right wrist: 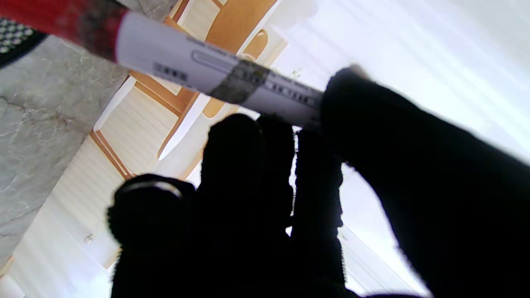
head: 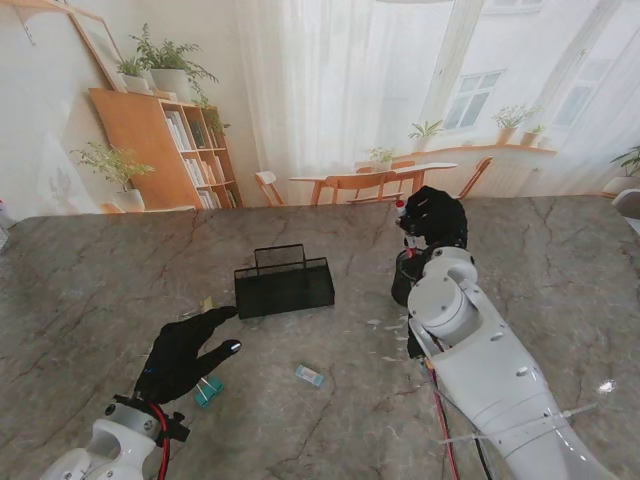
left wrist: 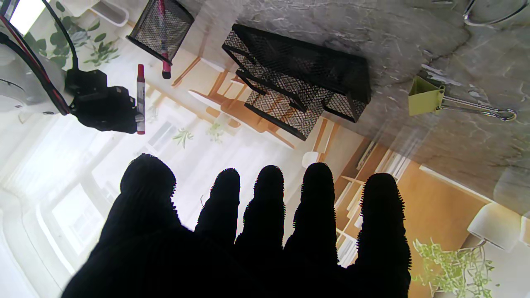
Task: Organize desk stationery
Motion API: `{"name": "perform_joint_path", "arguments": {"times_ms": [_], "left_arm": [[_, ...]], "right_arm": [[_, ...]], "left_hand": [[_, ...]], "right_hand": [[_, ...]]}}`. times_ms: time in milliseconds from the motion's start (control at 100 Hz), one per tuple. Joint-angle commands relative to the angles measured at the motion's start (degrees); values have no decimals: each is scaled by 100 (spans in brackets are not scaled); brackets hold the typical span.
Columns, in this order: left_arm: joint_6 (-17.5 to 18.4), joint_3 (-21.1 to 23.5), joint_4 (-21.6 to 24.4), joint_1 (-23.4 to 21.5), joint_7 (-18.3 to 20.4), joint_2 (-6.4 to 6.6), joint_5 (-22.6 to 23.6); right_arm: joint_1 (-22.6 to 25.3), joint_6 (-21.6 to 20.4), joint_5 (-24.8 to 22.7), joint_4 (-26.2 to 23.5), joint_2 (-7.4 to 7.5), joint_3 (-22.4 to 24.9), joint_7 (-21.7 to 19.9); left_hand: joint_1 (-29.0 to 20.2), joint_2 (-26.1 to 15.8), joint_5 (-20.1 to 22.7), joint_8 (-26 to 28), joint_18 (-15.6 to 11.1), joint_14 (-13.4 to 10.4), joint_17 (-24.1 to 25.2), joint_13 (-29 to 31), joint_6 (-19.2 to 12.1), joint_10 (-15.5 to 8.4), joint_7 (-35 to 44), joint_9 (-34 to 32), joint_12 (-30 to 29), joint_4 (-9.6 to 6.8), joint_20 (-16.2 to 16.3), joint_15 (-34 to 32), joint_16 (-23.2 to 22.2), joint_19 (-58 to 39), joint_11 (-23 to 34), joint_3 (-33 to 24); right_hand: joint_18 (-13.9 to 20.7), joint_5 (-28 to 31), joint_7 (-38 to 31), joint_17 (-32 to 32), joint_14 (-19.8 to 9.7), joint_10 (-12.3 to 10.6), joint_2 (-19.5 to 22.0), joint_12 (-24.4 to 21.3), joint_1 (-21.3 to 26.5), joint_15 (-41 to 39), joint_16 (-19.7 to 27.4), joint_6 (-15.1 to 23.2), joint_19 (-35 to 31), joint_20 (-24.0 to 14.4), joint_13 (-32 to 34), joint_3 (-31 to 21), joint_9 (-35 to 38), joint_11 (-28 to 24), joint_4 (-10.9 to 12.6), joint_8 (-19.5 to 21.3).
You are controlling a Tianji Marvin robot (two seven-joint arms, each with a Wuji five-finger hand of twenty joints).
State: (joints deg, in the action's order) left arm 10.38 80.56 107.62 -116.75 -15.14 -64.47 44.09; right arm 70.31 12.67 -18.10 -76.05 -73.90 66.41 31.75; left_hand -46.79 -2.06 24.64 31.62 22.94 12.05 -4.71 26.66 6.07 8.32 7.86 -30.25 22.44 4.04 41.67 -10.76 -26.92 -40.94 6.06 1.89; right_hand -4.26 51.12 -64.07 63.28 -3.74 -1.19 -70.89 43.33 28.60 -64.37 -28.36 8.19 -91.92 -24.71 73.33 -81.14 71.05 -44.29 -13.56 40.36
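My right hand (head: 432,218) is raised above the black mesh pen cup (head: 404,279) and is shut on a white marker with a red cap (head: 402,214). In the right wrist view the marker (right wrist: 215,70) lies across my fingers (right wrist: 248,165), thumb pressed on it. In the left wrist view the same marker (left wrist: 140,99) hangs upright in the right hand (left wrist: 103,109), near the pen cup (left wrist: 159,29), which holds another red pen. My left hand (head: 185,352) hovers open, fingers spread, nearer to me than the black mesh desk tray (head: 284,283).
A yellow-green binder clip (left wrist: 424,97) lies beside the mesh tray (left wrist: 298,78), just past my left fingers (left wrist: 265,207). A teal clip (head: 208,391) sits by my left wrist. A small pale blue-and-white item (head: 309,375) lies mid-table.
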Motion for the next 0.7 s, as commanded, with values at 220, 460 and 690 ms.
{"name": "perform_joint_path", "arguments": {"times_ms": [220, 460, 690], "left_arm": [[-83, -67, -52, 48, 118, 15, -14], [-118, -86, -59, 68, 148, 19, -21], [-119, -99, -71, 85, 167, 21, -38]], "right_arm": [[-576, 137, 294, 807, -197, -167, 16], [-719, 159, 436, 1326, -264, -283, 5], [-738, 172, 479, 1578, -294, -340, 11]], "left_hand": [[-173, -402, 40, 64, -7, -23, 18, 52, -37, -39, 48, -11, 49, -107, 78, -89, -45, -95, 6, 80], [-180, -399, 43, 64, -12, -14, 22, 50, -38, -42, 50, -13, 48, -107, 75, -89, -45, -89, 6, 78], [-178, -401, 42, 64, -9, -24, 21, 56, -41, -45, 50, -13, 48, -108, 76, -92, -45, -88, 5, 76]], "right_hand": [[239, 213, -747, 103, -276, 143, 398, 220, 615, 36, -73, 712, -42, -18, 194, -806, 215, -230, 298, 304], [191, 229, -739, 102, -250, 157, 369, 218, 633, 23, -93, 714, -42, -19, 194, -820, 225, -239, 288, 301], [156, 243, -739, 100, -228, 173, 358, 214, 631, 22, -94, 698, -41, -13, 191, -825, 223, -241, 270, 308]]}}
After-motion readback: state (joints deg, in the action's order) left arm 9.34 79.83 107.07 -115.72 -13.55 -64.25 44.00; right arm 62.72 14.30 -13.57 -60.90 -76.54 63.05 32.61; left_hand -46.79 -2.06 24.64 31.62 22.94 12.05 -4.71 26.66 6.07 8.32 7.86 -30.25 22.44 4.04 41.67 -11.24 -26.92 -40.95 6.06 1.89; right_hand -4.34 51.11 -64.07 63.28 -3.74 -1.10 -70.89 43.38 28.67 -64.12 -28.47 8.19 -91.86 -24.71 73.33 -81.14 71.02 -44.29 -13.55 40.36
